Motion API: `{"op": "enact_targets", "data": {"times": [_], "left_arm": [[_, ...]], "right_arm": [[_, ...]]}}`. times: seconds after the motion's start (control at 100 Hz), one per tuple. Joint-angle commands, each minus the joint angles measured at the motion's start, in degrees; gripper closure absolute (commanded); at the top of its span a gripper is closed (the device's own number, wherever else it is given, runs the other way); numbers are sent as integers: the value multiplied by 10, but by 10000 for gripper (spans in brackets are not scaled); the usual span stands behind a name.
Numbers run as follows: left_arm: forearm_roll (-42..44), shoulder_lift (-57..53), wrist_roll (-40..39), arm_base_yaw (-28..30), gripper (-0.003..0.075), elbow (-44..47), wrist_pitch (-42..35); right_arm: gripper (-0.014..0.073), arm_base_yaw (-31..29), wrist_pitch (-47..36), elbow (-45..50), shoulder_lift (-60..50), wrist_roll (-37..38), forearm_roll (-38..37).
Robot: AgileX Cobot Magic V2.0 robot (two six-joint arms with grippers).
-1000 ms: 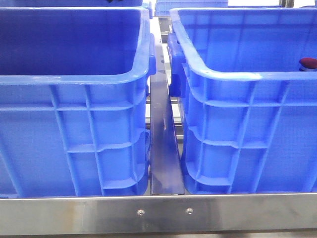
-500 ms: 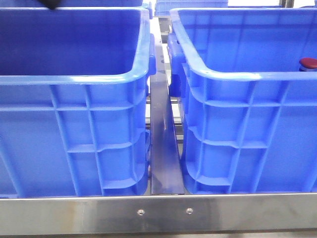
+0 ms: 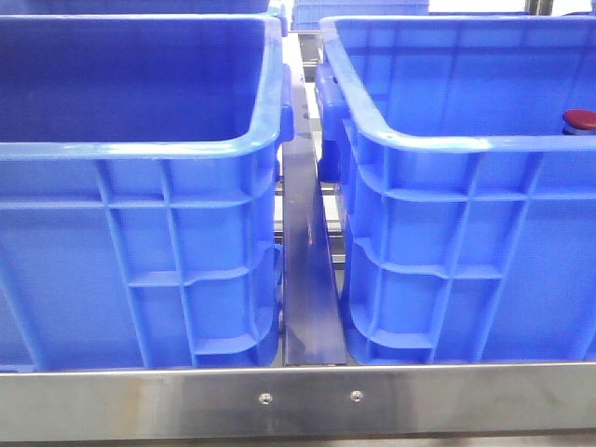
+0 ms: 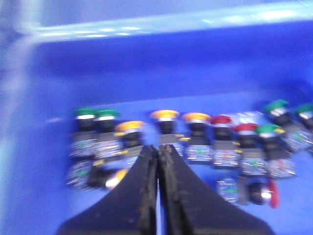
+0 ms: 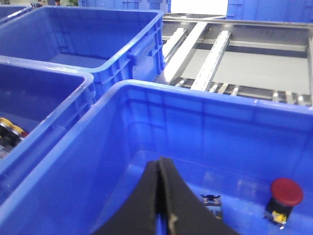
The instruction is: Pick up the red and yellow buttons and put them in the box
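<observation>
The left gripper (image 4: pixel 157 149) has its two black fingers pressed together with only a hairline seam between them, and nothing is caught there. It hangs above a blue crate (image 4: pixel 146 63) over a blurred row of push-buttons on the floor. Just beyond the fingertips stand yellow buttons (image 4: pixel 165 115), with green-capped ones (image 4: pixel 95 114) toward the left of the frame and red buttons (image 4: pixel 221 120) toward the right. One red-capped button (image 4: pixel 266 192) lies on its side at the lower right, apart from the row.

The right gripper (image 5: pixel 159 164) is likewise closed, fingers meeting along a thin line and holding nothing. It sits low in the frame above the box (image 5: pixel 146 122). On that box's floor at the lower right stands one red button (image 5: pixel 285 193), upright on its black body, with a small part (image 5: pixel 211 199) I cannot make out just beside the fingers.

In the front view neither gripper shows. The two crates stand side by side with a metal rail (image 3: pixel 307 279) between them, and a red cap (image 3: pixel 579 119) peeks over the rim of the right one (image 3: pixel 447 144) at the far right edge.
</observation>
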Motion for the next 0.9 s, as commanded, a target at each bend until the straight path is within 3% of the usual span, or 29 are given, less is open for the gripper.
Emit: {"op": "enact_targets", "data": {"times": [0.0,0.23,0.56,0.89], "left_arm": [[-1,-58,-7,13,741,24,-68],[1,-177,-7,13,741,122,-109],[1,-307,-7,13,741,216,-163],[1,-412,-7,13,741,258,-163]], "right_arm": [[650,15,-15,-14,-8,34,21],[650,52,-81,16,-65,42,20],[650,68,-277,124,-257,41,20],[650,68,-297,220,-438,41,20]]}}
